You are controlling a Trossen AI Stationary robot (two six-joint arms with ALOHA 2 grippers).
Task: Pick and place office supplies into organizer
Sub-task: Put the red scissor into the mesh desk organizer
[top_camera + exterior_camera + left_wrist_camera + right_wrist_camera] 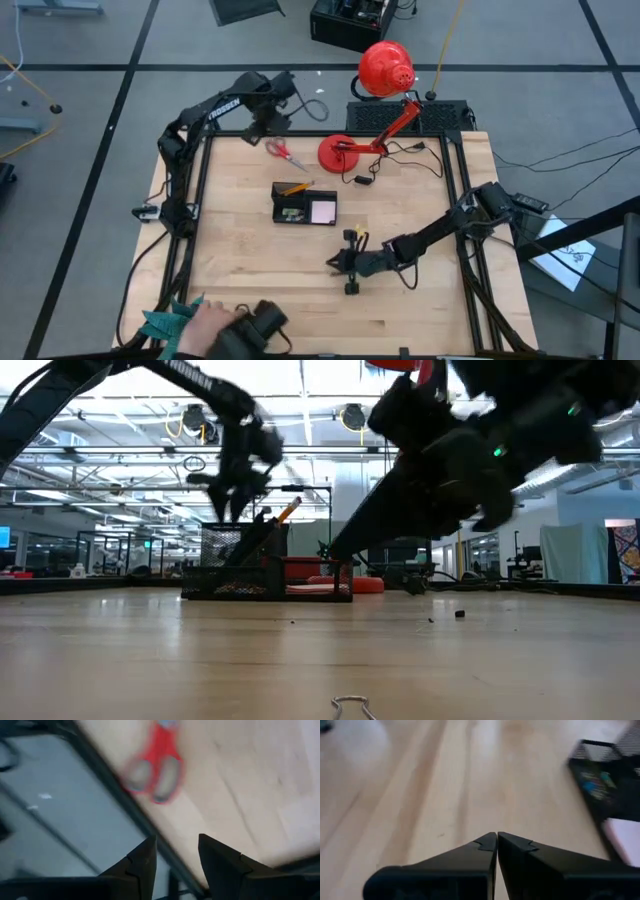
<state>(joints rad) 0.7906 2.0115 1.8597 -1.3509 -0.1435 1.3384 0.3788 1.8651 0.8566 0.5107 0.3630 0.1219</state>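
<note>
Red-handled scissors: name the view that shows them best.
The high view: the red-handled scissors lie whole on the table's far edge, beside the left gripper. The left wrist view catches only blurred handles; the low and right wrist views show none of them.

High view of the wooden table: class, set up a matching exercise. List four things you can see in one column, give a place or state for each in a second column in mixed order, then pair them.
Things:
1. red-handled scissors
2. pale pink square notepad
3. left gripper
4. right gripper

Places or states:
A. shut and empty, low on the table on the near side of the small black rectangular organizer
B. lying flat on the table near its far edge
C. open, hovering by the scissors
D. inside the organizer, in the compartment at its right

Pairs: 1-B, 2-D, 3-C, 4-A
</note>
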